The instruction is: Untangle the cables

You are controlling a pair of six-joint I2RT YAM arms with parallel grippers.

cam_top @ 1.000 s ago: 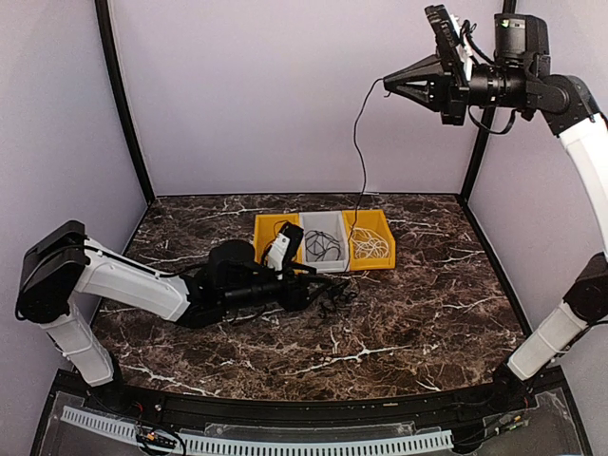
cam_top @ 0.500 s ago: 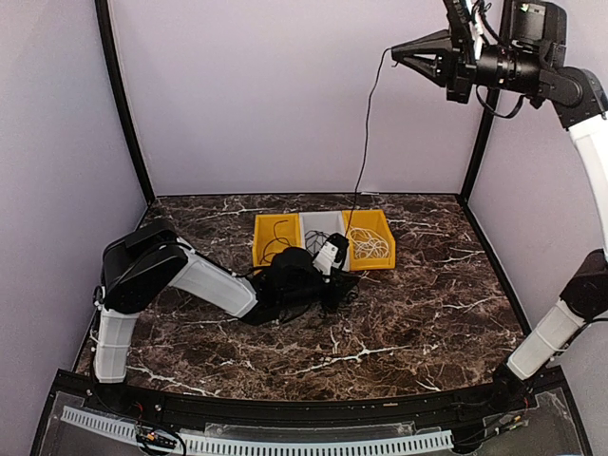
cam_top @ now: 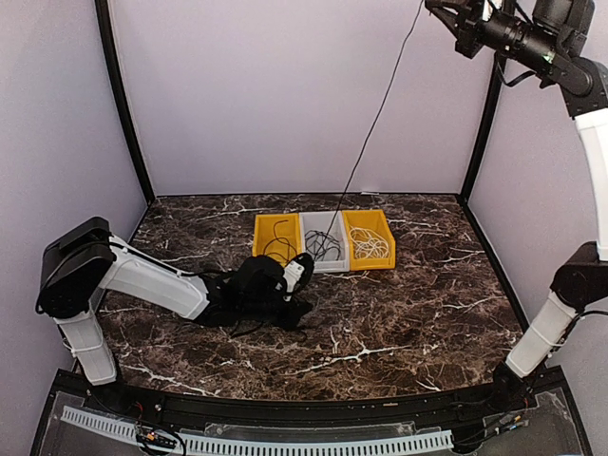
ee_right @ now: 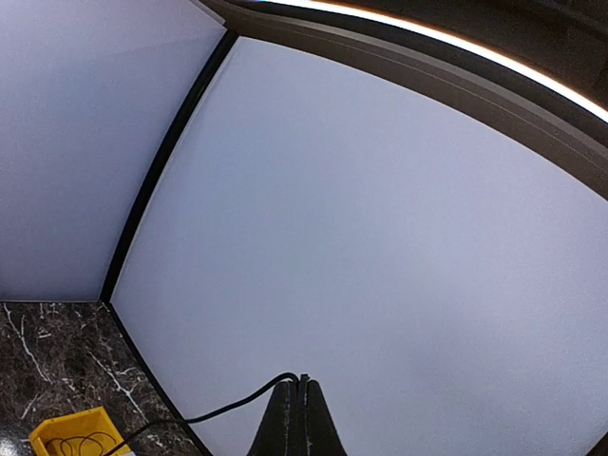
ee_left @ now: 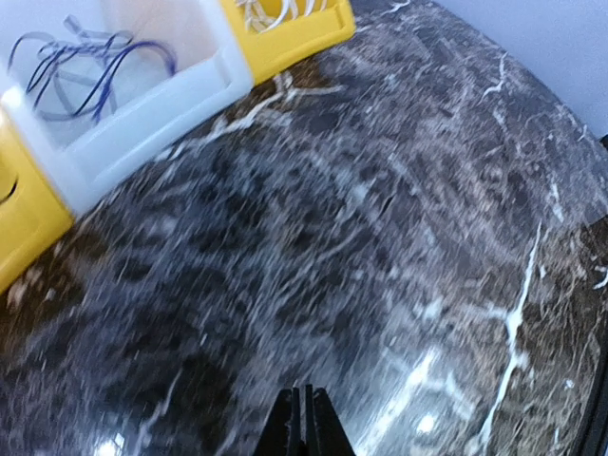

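Note:
High at the top right, my right gripper (cam_top: 434,6) is shut on the end of a thin black cable (cam_top: 375,119). That cable runs down in a straight slanted line to the bins, and its lower end is lost over the grey bin (cam_top: 334,266). In the right wrist view the cable (ee_right: 199,416) leaves the shut jaws of the right gripper (ee_right: 301,379) to the left. My left gripper (cam_top: 302,309) lies low on the table in front of the bins. Its jaws (ee_left: 307,391) are shut and nothing shows between them. Loose black cable loops (cam_top: 245,326) lie by the left arm.
Three bins stand in a row at the back: a yellow bin (cam_top: 260,249) with a black cable, the grey bin with dark cable (ee_left: 85,62), and a yellow bin (cam_top: 387,249) with a white cable (cam_top: 370,245). Lilac walls close in the marble table (cam_top: 418,313).
My right gripper has climbed up and to the right, and the black cable is now drawn out straight. My left gripper has shut and pulled back from the bins toward the near left.

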